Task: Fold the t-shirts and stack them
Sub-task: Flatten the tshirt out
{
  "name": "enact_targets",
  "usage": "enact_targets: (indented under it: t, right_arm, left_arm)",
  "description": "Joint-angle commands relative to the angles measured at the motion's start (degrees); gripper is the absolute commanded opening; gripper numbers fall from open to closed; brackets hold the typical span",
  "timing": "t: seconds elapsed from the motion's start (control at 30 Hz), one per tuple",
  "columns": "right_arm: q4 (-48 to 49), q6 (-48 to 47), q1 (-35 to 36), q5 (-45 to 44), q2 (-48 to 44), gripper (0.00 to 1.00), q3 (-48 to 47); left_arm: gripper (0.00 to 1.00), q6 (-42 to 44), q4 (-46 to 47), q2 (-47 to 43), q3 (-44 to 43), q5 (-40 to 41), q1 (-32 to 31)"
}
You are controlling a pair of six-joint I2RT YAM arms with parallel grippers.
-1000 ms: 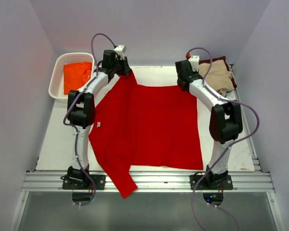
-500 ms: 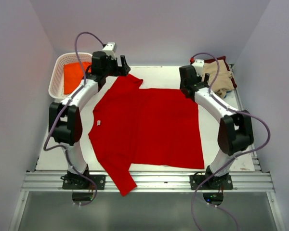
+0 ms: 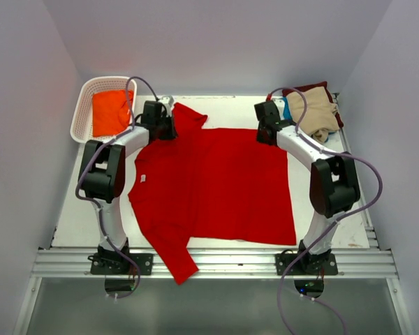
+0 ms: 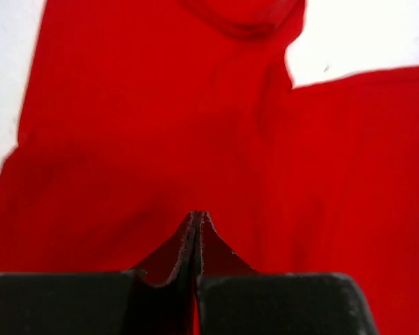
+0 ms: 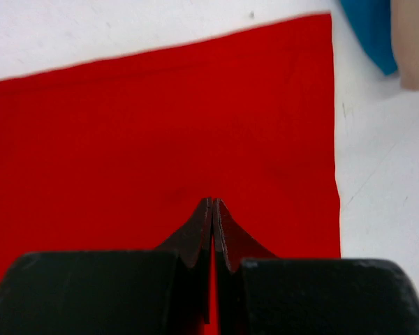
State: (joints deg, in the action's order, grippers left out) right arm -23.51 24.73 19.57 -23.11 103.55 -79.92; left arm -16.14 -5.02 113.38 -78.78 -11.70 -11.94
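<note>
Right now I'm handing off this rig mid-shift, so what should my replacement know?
Left claw shut, down on the red t-shirt near its collar.
Right claw shut near its far right corner; pinched cloth unclear.
Red t-shirt spread on the table, one end over the near edge.
Orange t-shirt in the basket; beige, maroon, blue stacked far right.
Stack begun; red and orange left to fold.

I see the red shirt flat in the middle, the orange shirt far left, the beige shirt, maroon shirt and blue shirt piled far right.
</note>
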Motion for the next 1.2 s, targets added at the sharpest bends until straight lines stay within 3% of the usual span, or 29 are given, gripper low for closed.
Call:
enact_targets:
  t: [0.0,0.27,0.5,0.73,1.17]
  right_arm:
    - [-5.4,4.45,-0.06,-1.22,1.92,0.0,-1.73]
    - [-7.34,4.71,-0.15,-4.83,6.93,0.0,-4.19]
    - [-11.47,3.75,-0.24,-7.03,17.02,0.0,-13.4]
    - [-12.26,3.75,-0.5,-7.91,20.28,0.0,-16.93]
    - [-14.55,0.23,-4.27,-6.25,29.07,0.0,-28.26]
  left_arm:
    - [0.0,-1.61,-2.44,1.13,-0.4,0.98,0.69]
    - [0.0,-3.98,-3.33,2.89,1.44,5.81,1.05]
    - [0.0,-5.04,-3.07,4.74,1.53,7.75,1.84]
    - [0.0,-6.36,-2.98,6.67,0.91,9.77,3.68]
    - [0.0,-7.41,-4.83,14.32,-7.95,6.96,6.94]
